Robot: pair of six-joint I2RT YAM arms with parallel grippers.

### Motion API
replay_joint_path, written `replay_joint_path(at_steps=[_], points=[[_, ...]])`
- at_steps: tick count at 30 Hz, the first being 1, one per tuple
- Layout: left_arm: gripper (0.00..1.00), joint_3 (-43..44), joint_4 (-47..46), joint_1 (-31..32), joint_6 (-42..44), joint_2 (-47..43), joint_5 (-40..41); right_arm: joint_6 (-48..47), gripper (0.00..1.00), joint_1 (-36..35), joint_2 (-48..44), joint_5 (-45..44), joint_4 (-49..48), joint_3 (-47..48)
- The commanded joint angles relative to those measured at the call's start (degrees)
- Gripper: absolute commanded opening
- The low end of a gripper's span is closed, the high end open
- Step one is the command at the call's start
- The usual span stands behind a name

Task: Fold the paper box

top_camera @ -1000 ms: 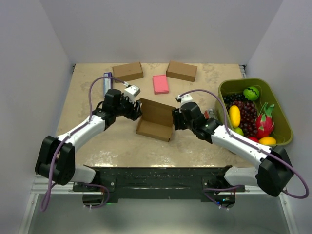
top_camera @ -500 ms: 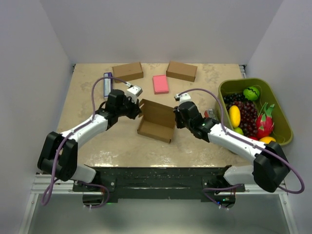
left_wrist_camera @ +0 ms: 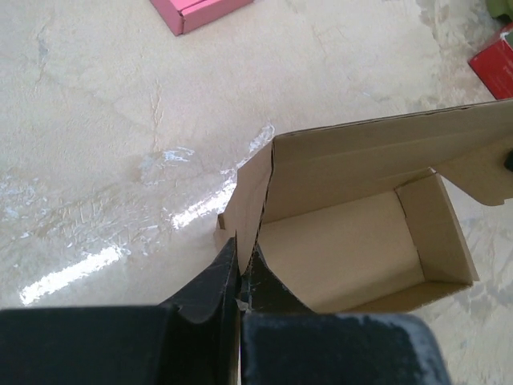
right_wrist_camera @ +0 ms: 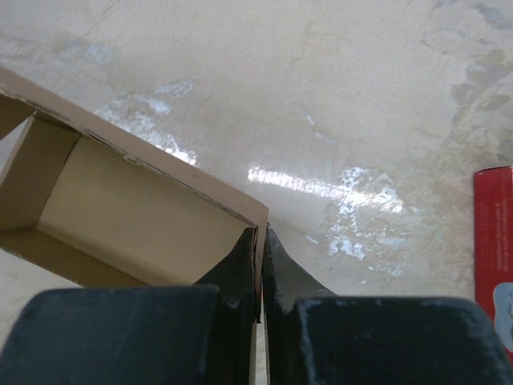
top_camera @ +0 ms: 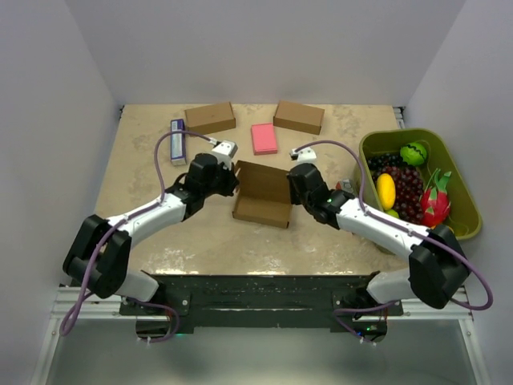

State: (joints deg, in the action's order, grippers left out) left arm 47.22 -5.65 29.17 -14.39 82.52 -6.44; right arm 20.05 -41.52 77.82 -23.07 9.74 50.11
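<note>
You get bright, even light from above, and the overhead view is sharp with only soft, faint shadows. In both wrist views the table (left_wrist_camera: pixel 96 120) carries white glare streaks, and the dark fingers (right_wrist_camera: pixel 236 269) close to the lens look blurred.

The left arm (top_camera: pixel 152 215) is lying low and stretched out, its forearm pointing inward toward the middle. The left hand (left_wrist_camera: pixel 239 261) is pinching the left side flap of the paper box's raised lid, with its jaws pressed tight on the cardboard. The right arm (top_camera: pixel 377 224) is mirroring that pose, its forearm pointing inward from the other side. The right hand (right_wrist_camera: pixel 260 241) is clamping the lid's right side flap, jaws nearly touching.
</note>
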Motion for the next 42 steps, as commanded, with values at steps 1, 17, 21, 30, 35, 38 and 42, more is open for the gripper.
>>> replay_joint_path(at_steps=[1,17,21,30,35,38,42], points=[[0.00,-0.03,-10.95,4.83,-5.91,0.35,5.11,1.48,0.00,-0.23,1.10,-5.65,-4.63,5.08],[0.00,-8.90,-29.68,14.33,-11.97,5.37,15.57,10.35,0.00,-1.11,1.72,-9.80,-17.91,-4.31],[0.00,-9.60,-29.68,15.92,-12.15,5.46,17.68,10.97,0.00,-1.29,1.37,-11.12,-17.47,-6.59],[0.00,-14.26,-30.91,18.73,-13.73,5.02,20.76,13.52,0.02,-2.16,-2.14,-11.47,-16.95,-12.04],[0.00,-15.93,-31.00,21.19,-12.42,3.97,25.32,13.52,0.23,-2.69,-7.50,-11.73,-13.35,-12.40],[0.00,-16.72,-30.65,22.25,-11.36,3.00,28.05,13.34,0.40,-2.78,-12.24,-11.47,-10.01,-12.31],[0.00,-18.04,-31.00,24.00,-9.95,2.03,31.30,13.17,0.54,-2.69,-18.75,-10.33,-3.87,-12.40]])
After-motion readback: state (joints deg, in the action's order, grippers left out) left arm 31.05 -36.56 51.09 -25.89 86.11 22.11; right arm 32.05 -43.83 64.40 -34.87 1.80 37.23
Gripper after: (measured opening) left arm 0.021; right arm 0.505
